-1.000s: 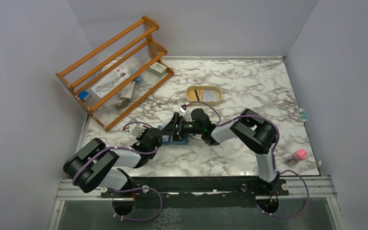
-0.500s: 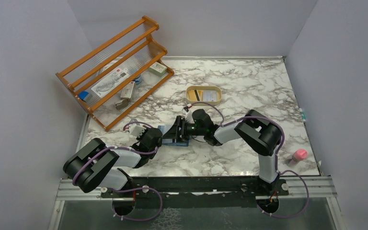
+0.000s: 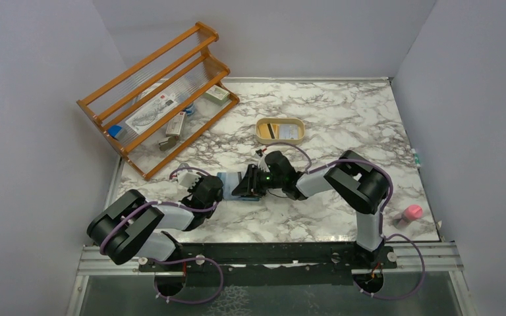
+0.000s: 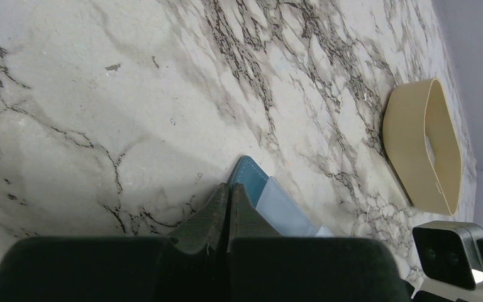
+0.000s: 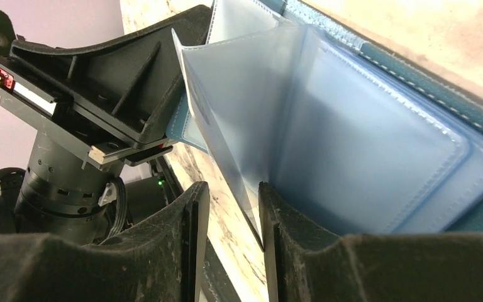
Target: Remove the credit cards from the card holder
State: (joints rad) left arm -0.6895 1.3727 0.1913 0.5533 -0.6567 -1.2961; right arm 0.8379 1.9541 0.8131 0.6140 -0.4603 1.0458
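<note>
The teal card holder lies open on the marble between my two grippers. My left gripper is shut on its left cover edge; in the left wrist view the closed gripper sits at the teal corner. My right gripper is open over the wallet. In the right wrist view the gripper has a raised clear sleeve leaf between its jaws, beside the right finger. The pale blue slots show no distinct card. A card with a dark stripe lies in the cream tray.
The cream tray stands behind the wallet and also shows in the left wrist view. A wooden rack with packets fills the back left. A pink object sits at the front right.
My right gripper has moved down and slightly right onto the open wallet's sleeves. The left gripper has stayed in place on the wallet's edge.
</note>
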